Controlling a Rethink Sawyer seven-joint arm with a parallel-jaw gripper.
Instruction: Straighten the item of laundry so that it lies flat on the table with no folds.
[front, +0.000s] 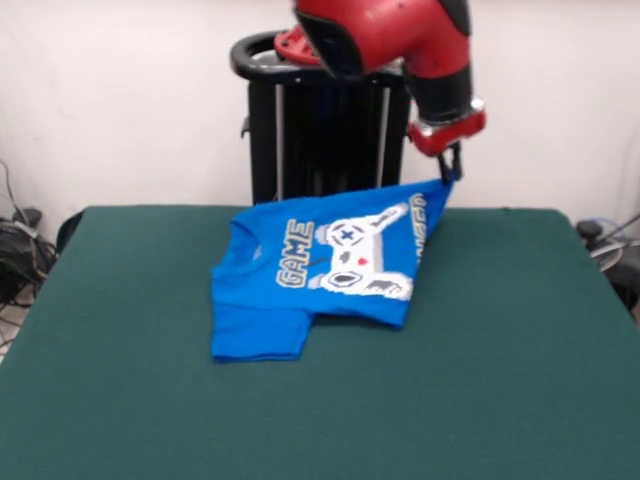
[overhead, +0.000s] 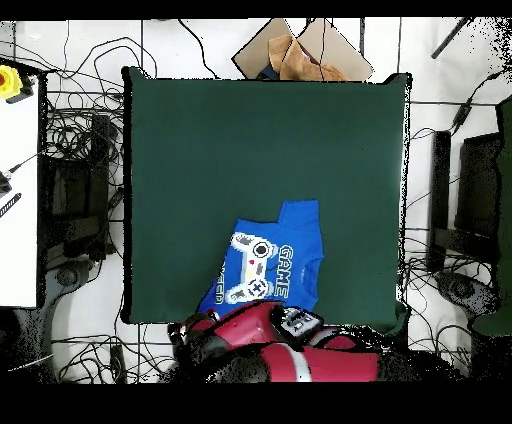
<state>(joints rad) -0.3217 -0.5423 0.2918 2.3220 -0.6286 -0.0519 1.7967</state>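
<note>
While the shirt hangs from one corner, this is how things stand, biggest first.

Table: the table (front: 120, 400) is a big dark green top, far bigger than the shirt. Most of it is bare.

Arm: the red and black arm (front: 400, 35) comes down over the far side of the table, right above the shirt's raised corner.

Shirt: the blue T-shirt (front: 300, 280) lies near the table's far edge, close to the robot. It is not flat. One side is folded under by the game controller print, but the word after "GAME" still shows. One sleeve sticks out toward the open middle of the table.

Gripper: the gripper (front: 447, 178) is pinched tight on the shirt's top corner and holds it up off the table.

Which way: from the gripper, the rest of the shirt runs down and away, slanting toward the sleeve. The long way of the shirt goes from the held corner to that sleeve.

Next move, my guess: pull the held corner away from the sleeve, so the folded side can open out, then lay it down.
</note>
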